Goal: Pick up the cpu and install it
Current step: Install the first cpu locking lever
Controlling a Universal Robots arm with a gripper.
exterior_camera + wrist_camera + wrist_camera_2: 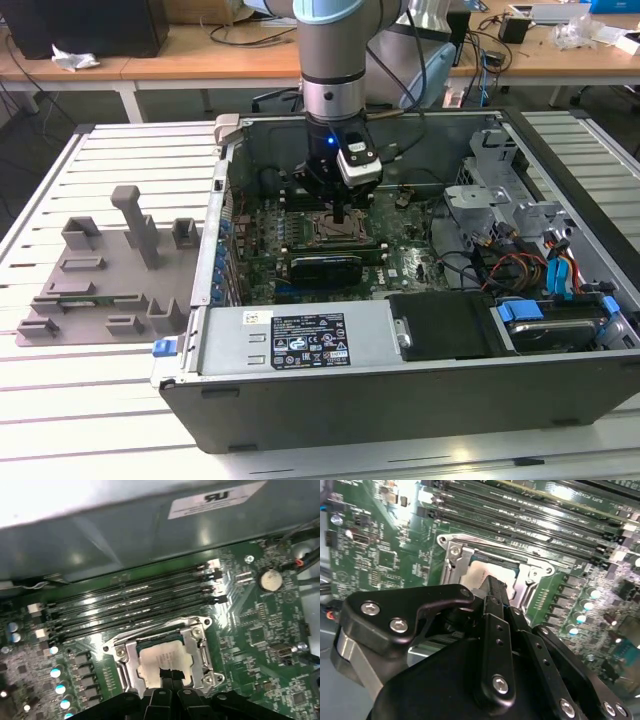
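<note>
Silvery metal frames the socket on the green motherboard, and inside that frame lies the cpu, its pale top showing in both wrist views, flat and square to the frame. The gripper hangs straight above it inside the open computer case; its black fingertips are drawn close together, with a narrow gap at most, and their tips sit over the near edge of the chip — whether they touch its surface or hold it I cannot tell. In the second wrist view the gripper's black body and linkages cover the near half of the socket, so that part of the cpu is hidden. Just beside the socket run the long black memory slots, parallel to one side of the frame, and beyond them rises the grey case wall. A row of small capacitors stands near another side of the socket. In the exterior view a long black expansion card lies just in front of the socket, drive bays with coloured cables fill the exterior view's right of the case, and a grey parts tray rests on the slatted table at the exterior view's left — well apart from the arm.
</note>
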